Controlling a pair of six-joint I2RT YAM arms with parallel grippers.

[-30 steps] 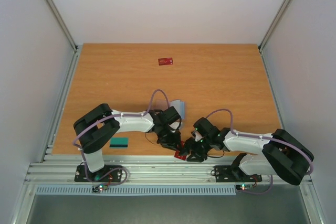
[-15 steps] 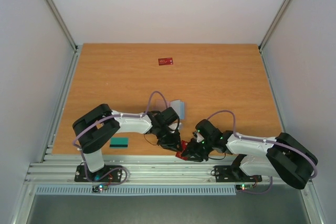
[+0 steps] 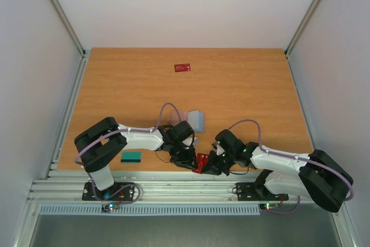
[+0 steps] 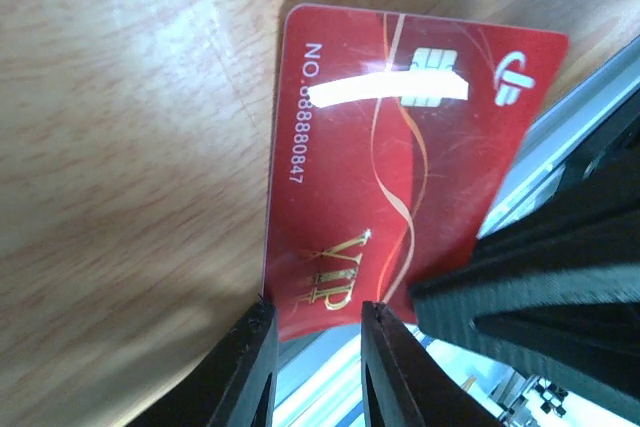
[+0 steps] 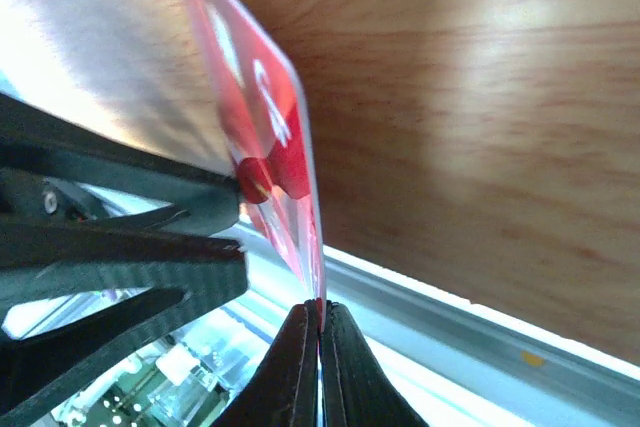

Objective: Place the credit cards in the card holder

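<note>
One red credit card stands tilted at the table's near edge, between the two grippers. My right gripper is shut on its edge; the right wrist view shows the card edge-on, pinched at the closed fingertips. My left gripper has its jaws partly apart, tips at the near edge of the card's VIP face, nothing between them. A second red card lies far back. The teal-green card lies near the left arm's base. The card holder lies behind the left wrist, partly hidden.
The metal rail runs just below the table's near edge, under the held card. Side walls and frame posts close in the table on the left and right. The right gripper's dark finger fills the lower right of the left wrist view.
My right gripper has closed on the red card at the table edge. The card has risen and tilted. The left arm's elbow drew slightly left; its jaws kept the same gap.
</note>
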